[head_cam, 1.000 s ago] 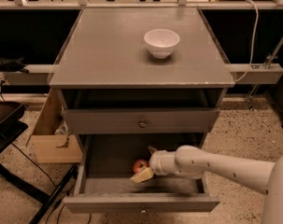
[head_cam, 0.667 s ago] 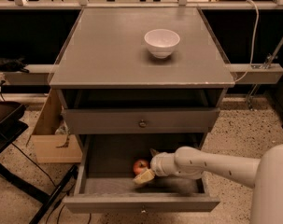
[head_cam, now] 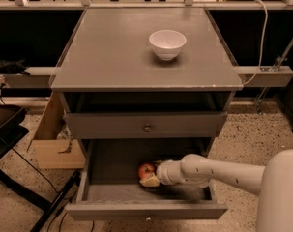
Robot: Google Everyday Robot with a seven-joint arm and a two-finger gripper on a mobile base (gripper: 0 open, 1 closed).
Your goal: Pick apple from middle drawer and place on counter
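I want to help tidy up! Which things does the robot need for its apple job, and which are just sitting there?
For the job:
apple
middle drawer, open
counter
claw, inside the drawer beside the apple

Just lying about:
white bowl, on the counter
cardboard box, on the floor

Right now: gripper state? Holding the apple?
Gripper: down in the middle drawer, beside the apple; partly open and closing; holding or not cannot be told.
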